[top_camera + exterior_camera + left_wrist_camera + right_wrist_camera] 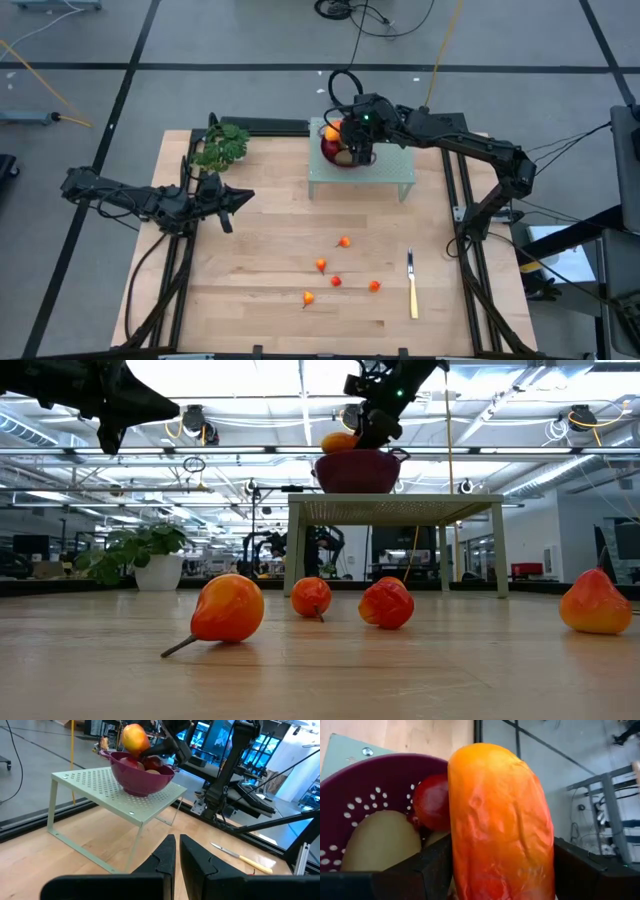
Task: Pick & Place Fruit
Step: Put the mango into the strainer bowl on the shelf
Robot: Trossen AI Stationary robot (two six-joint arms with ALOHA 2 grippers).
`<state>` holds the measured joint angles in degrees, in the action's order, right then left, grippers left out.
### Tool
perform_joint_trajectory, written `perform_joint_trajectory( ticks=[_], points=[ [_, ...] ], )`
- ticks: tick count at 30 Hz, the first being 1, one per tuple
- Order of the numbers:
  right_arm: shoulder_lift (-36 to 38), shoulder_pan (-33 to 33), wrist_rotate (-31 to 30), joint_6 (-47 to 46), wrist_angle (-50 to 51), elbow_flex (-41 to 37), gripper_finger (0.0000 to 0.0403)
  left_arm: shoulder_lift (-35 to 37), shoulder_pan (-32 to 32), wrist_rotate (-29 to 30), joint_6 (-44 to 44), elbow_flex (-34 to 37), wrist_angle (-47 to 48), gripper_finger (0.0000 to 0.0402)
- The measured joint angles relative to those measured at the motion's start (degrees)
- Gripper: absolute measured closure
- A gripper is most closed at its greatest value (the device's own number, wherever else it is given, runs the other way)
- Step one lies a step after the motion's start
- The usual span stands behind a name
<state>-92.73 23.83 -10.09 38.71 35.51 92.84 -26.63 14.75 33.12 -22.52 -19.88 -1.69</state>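
A maroon perforated bowl [345, 155] stands on a pale green perforated stand [362, 178] at the table's far side. In it lie a dark red ball [432, 802] and an olive-brown oval [380, 842]. My right gripper [502, 870] is over the bowl, part open around the elongated orange-red fruit [500, 820]. Several tiny orange-red fruits [321, 265] lie on the wooden table nearer the front. My left gripper [240, 198] hovers shut at the table's left, touching nothing. My right gripper has the elongated orange-red fruit between its two fingers, one on each long side [457, 860]. The fingers lie across it and slant down from the table's right. The fruit sticks up above the bowl's rim [134, 737]; I cannot tell whether its lower end rests on the other fruit.
A leafy green potted plant stands at the far left corner. A yellow-handled knife [412, 285] lies at the front right, beside the tiny fruits. Bare wood stretches between my left gripper and the stand.
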Motion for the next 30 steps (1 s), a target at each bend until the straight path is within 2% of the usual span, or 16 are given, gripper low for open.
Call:
perform_joint_trajectory(
  ticks=[16,23,30],
  points=[
    [0.1,0.0,-0.8,3.0,-1.0,0.0,0.0106,0.0,0.0,0.0,-0.1,0.0,0.0,0.0378],
    [0.1,0.0,-3.7,3.9,-0.8,0.0,0.0106,0.0,0.0,0.0,-0.1,0.0,0.0,0.0378],
    [1.4,-0.3,-3.7,4.1,-0.4,0.0,0.0106,0.0,0.0,0.0,0.0,0.0,0.0,0.0378]
  ],
)
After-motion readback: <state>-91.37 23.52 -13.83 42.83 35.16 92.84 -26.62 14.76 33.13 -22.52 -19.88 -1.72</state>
